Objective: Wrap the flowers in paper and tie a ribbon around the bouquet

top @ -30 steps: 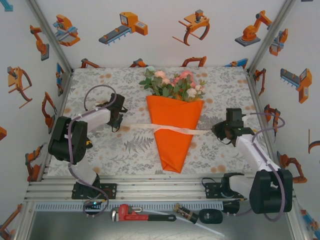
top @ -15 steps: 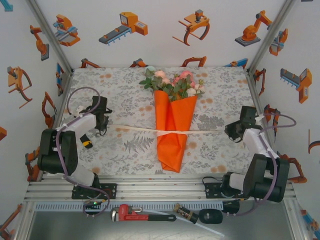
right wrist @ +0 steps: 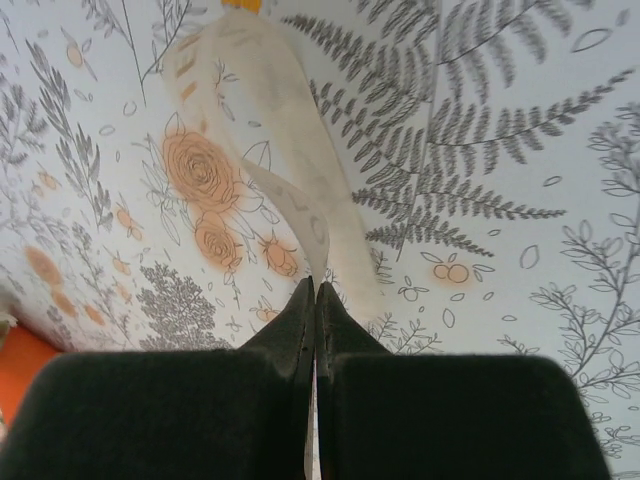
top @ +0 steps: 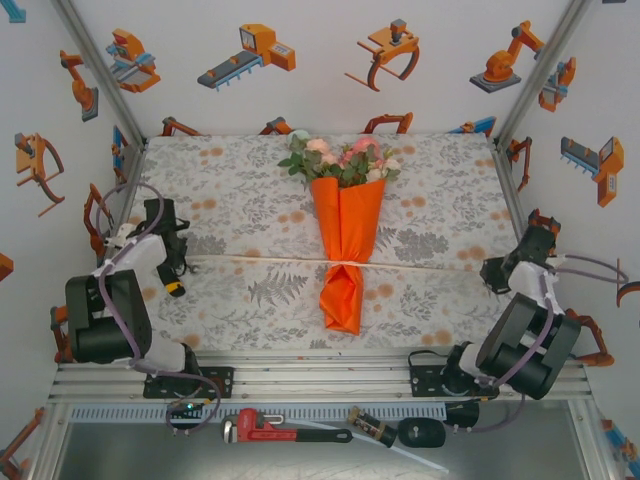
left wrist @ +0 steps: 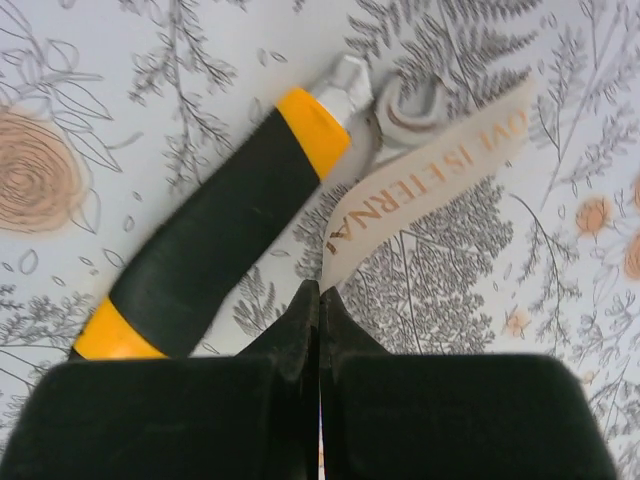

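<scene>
Evidently the left fingers and right fingers each clamp shut on a ribbon end; pulling evenly apart should cinch it without dragging the bouquet sideways.

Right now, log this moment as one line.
left end effector: shut on ribbon | right end effector: shut on ribbon | ribbon: taut, cinched round bouquet | bouquet: flat on table

Stems of flowers hidden inside paper. Knot in ribbon too small to tell from above.
</scene>
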You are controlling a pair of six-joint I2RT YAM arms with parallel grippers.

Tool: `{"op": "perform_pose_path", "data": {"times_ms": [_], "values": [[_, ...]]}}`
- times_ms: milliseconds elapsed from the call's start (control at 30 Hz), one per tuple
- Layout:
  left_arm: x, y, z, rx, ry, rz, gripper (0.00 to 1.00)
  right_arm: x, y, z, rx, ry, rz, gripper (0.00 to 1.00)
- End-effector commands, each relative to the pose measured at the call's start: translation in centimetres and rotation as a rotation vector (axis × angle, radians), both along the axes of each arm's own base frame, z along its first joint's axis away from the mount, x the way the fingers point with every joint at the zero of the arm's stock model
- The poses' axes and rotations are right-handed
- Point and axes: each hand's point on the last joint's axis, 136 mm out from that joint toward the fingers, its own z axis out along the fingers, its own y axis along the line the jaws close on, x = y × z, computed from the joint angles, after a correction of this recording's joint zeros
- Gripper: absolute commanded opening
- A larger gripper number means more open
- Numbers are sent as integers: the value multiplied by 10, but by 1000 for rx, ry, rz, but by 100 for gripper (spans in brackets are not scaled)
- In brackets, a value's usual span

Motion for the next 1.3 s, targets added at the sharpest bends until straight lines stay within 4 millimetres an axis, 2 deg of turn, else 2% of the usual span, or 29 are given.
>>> {"op": "perform_pose_path", "data": {"times_ms": [0,167,267,367,433,500,533,567,667,700,767,800,900,1000,1033,1100,1200,1267], "values": [[-14,36,10,78,-9,89,0,-14,-36,15,-103,-22,-150,0],[-27,57,9,52,-23,164,0,-29,-52,21,-90,-50,-248,0],[-32,63,9,41,-32,192,0,-29,-55,24,-81,-75,-263,0],[-22,56,8,4,-74,148,0,-14,-50,29,-62,-143,-203,0],[-11,45,9,-42,-114,98,0,7,-42,39,-53,-236,-107,0],[5,29,20,-58,-176,14,1,28,-29,54,-52,-327,16,0],[10,21,27,-49,-194,-23,6,35,-23,61,-57,-357,65,0],[17,10,38,-29,-222,-77,13,42,-17,71,-69,-388,122,7],[34,-24,75,54,-287,-254,34,49,-3,96,-129,-419,238,53],[39,-36,88,85,-311,-317,40,50,2,105,-162,-425,276,63],[47,-64,113,149,-360,-458,42,54,14,123,-229,-470,364,72],[52,-84,128,184,-405,-559,42,59,25,132,-267,-498,426,75],[59,-150,163,258,-542,-907,41,74,67,149,-370,-532,660,73],[46,-228,184,289,-697,-1345,40,89,125,158,-441,-568,938,64],[39,-248,184,308,-724,-1477,41,92,143,158,-449,-583,1019,62],[21,-283,172,403,-722,-1727,43,95,184,152,-486,-562,1205,60],[-3,-311,141,580,-669,-1988,45,86,231,134,-587,-534,1493,60],[-16,-323,118,632,-650,-2111,48,75,260,120,-611,-560,1691,59]]}}
